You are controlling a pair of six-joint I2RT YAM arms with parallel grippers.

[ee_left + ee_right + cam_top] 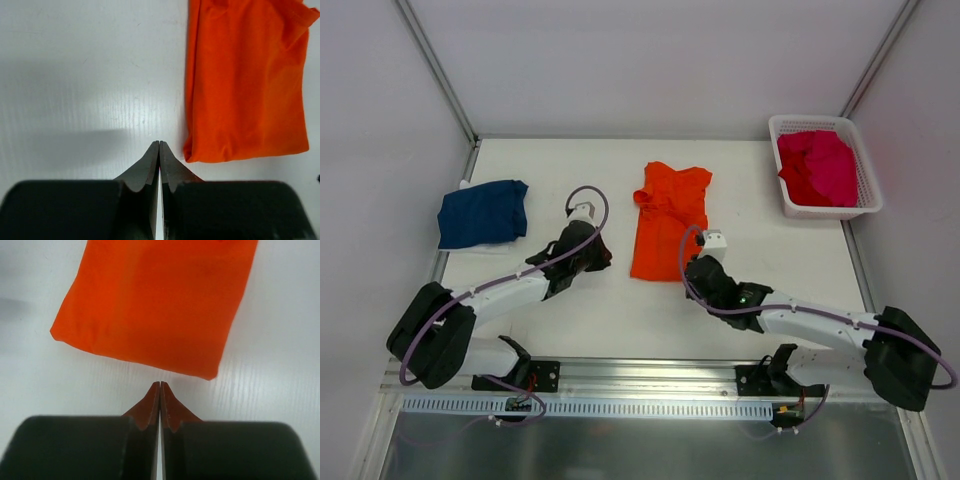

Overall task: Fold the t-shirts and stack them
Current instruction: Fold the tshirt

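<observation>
While the orange t-shirt (668, 222) lies folded lengthwise in the middle of the white table (550, 160), my left gripper (159, 142) is pinched fully closed on nothing, just beside its near left corner. My right gripper (160, 383) is likewise closed and empty, just short of its near edge. The folded navy t-shirt (482, 213) rests at the far left, and the magenta-pink t-shirts (817, 167) fill the white basket (825, 211) at the far right.

Bare table (620, 310) lies open between the left arm (510, 290) and right arm (800, 318). The orange shirt (670, 220) lies flat mid-table, just ahead of both closed jaws and touching neither. The navy shirt (482, 213) takes the far left. The basket (830, 209) of pink shirts (818, 168) blocks the far right corner. Walls (620, 60) close three sides.
</observation>
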